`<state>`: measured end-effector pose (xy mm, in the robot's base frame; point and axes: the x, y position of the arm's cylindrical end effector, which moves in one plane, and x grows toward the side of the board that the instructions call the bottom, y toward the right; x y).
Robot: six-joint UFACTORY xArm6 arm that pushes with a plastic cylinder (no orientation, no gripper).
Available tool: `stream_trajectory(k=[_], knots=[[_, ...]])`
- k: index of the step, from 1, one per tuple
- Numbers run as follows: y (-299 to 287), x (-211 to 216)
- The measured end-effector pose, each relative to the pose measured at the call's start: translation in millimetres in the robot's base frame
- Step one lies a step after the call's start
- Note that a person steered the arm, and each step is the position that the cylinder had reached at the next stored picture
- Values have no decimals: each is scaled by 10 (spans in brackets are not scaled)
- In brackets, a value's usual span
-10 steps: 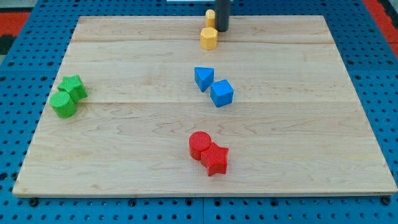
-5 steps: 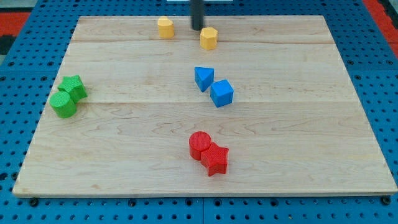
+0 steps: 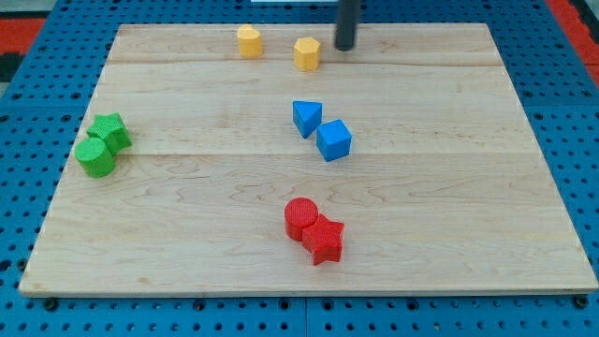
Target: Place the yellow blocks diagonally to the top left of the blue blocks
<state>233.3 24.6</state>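
Two yellow blocks sit near the board's top edge: a rounded one [image 3: 248, 41] to the left and a hexagonal one [image 3: 306, 53] to its right. The blue triangle [image 3: 306, 118] and the blue cube [image 3: 333, 139] touch each other near the board's middle, below the yellow blocks. My tip [image 3: 345, 47] is at the top, just right of the yellow hexagon, with a small gap between them.
A green star [image 3: 110, 129] and a green cylinder [image 3: 95, 156] sit together at the left edge. A red cylinder [image 3: 300, 217] and a red star [image 3: 324, 238] sit together near the bottom middle. The wooden board [image 3: 449, 187] lies on a blue pegboard.
The rounded yellow block first slid left along the top edge. My tip then moved right, past the yellow hexagon, which shifted slightly left and up.
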Motion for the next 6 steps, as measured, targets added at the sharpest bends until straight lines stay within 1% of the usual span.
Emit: stream_trajectory(k=[1,2,3,5,6], knots=[[-282,147],[439,484],[-303,913],[-370,430],[-80,713]])
